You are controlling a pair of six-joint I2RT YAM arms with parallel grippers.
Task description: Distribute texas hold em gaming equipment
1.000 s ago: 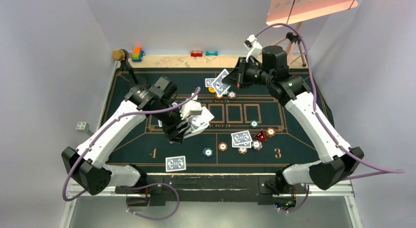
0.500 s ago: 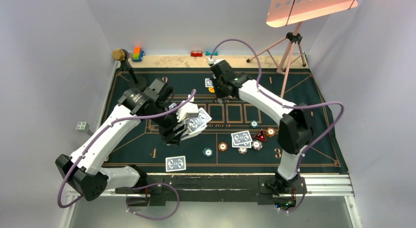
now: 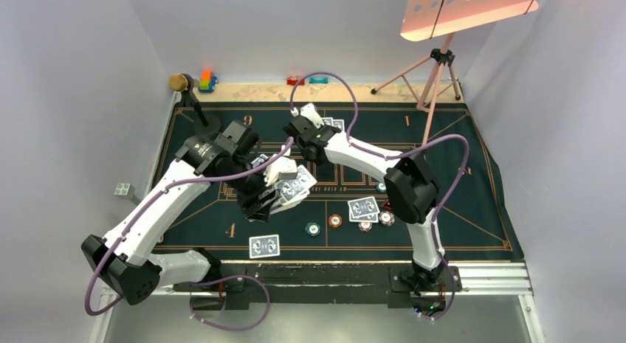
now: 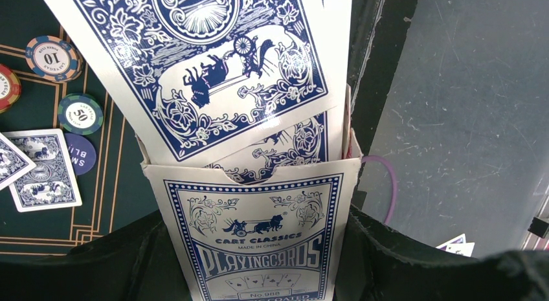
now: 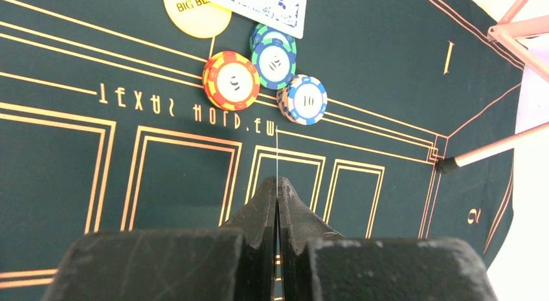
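My left gripper (image 3: 274, 193) is shut on a blue-and-white playing-card box (image 4: 259, 230), and blue-backed cards (image 4: 207, 68) stick out of its open top. My right gripper (image 5: 277, 184) is shut on a single card seen edge-on as a thin white line (image 5: 276, 152). It hovers over the back middle of the mat (image 3: 299, 129). Ahead of it lie an orange chip (image 5: 231, 81), a teal chip (image 5: 274, 58), a blue chip (image 5: 304, 99), a yellow button (image 5: 194, 16) and a card (image 5: 265, 3). More cards (image 3: 264, 246) (image 3: 363, 208) and chips (image 3: 335, 220) lie near the front.
The dark green felt mat (image 3: 458, 210) covers the table. Toy blocks (image 3: 207, 81) (image 3: 295, 80) stand along the back edge, with a brown-topped stand (image 3: 179, 82) at the back left. A tripod (image 3: 435, 70) stands at the back right.
My right arm has lowered over the back middle of the mat. My left arm, with the card box, has shifted slightly left.
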